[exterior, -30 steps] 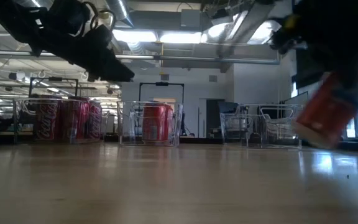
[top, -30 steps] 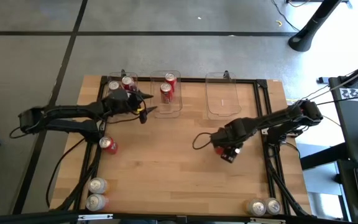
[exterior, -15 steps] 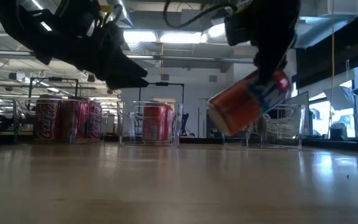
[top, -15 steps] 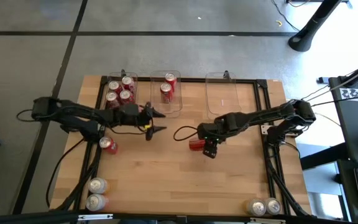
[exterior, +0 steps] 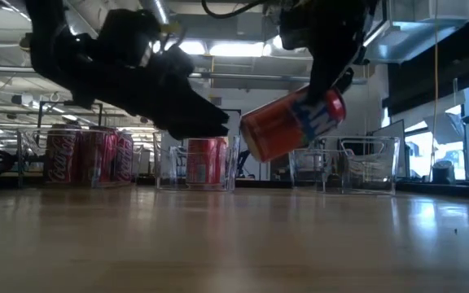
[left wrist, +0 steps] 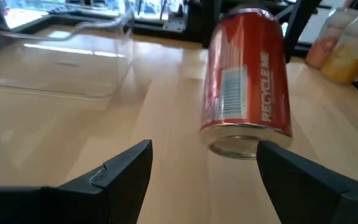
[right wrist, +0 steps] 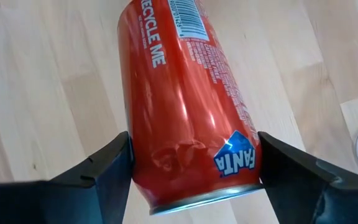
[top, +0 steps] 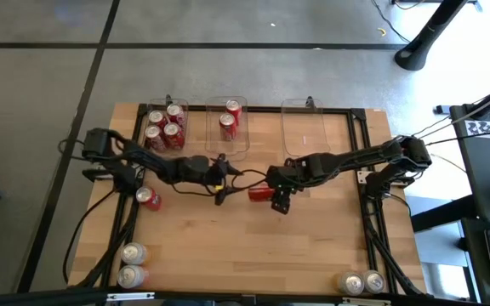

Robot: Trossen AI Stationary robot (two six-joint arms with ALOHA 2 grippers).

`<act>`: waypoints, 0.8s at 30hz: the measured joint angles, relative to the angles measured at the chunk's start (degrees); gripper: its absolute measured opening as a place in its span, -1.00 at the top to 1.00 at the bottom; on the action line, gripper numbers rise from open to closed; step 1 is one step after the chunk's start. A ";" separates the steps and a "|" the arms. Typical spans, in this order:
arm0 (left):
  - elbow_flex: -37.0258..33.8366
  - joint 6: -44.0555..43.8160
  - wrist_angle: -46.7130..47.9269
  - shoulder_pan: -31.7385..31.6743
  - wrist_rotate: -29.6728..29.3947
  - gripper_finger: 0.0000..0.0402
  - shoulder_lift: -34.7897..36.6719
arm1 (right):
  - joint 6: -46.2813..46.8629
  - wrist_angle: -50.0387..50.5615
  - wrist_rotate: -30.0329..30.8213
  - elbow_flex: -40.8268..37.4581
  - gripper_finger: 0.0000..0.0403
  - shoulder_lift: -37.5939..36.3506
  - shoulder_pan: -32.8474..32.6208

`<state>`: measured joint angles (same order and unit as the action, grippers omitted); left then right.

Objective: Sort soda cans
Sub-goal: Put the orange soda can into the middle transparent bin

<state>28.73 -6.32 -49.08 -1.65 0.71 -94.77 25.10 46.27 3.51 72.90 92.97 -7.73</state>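
**Two arms met at mid-table, one orange can held between them**

One orange Fanta can is gripped by the right gripper, its two dark fingers pressed against opposite sides of the can's body. The can is carried clear of the wooden table, tilted well off upright, as is seen in the low view. The right arm is stretched from the table's right edge toward the centre, low and nearly straight.

The left gripper is held with its jaws spread and nothing between them; it is pointed at the can, whose base end is faced just beyond the fingertips in the left wrist view. The left arm is extended from the left edge across the table, its wrist bent slightly down.

Four red cans are stood in the left clear bin, two more in the middle bin. The right bin is seen beside them. One red can is stood near the left edge, two silver cans near the front left corner, and two more at the front right.
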 joint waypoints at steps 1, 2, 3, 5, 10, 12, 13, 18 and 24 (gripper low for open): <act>0.80 0.32 0.00 0.31 0.00 -0.39 -1.05 | 0.00 0.32 0.00 0.00 -0.42 0.00 -0.05; 1.64 0.57 0.00 0.59 0.00 -0.39 -1.87 | 0.00 0.63 0.00 0.00 -0.42 0.00 -0.09; 2.55 0.72 -0.29 0.73 0.00 -0.39 -2.71 | -0.02 0.57 0.02 0.00 -0.42 0.00 -0.09; 4.03 0.62 -2.18 1.29 0.07 -0.39 -4.33 | -0.11 0.51 0.01 0.00 -0.42 0.00 -0.10; 7.05 1.63 -3.96 2.20 -0.17 -0.39 -7.79 | -0.12 0.90 0.08 -0.05 -0.42 0.00 -0.11; 7.74 1.79 -3.92 2.20 -0.60 -0.39 -9.51 | -0.11 0.98 0.16 -0.11 -0.42 0.00 -0.11; 8.09 1.79 -3.93 2.13 -0.87 -0.39 -10.53 | -0.12 1.01 0.52 -0.11 -0.42 0.00 -0.11; 9.66 1.50 -4.13 1.74 -1.27 -0.39 -15.54 | -0.13 0.59 2.18 -0.13 -0.42 0.00 -0.11; 12.95 2.22 -3.30 1.74 -1.29 -0.39 -20.07 | -0.95 0.07 3.43 -0.13 -0.42 2.12 -0.11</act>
<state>41.68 -4.11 -52.38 0.10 -0.58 -114.84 24.15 46.33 6.94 72.77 95.09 -7.84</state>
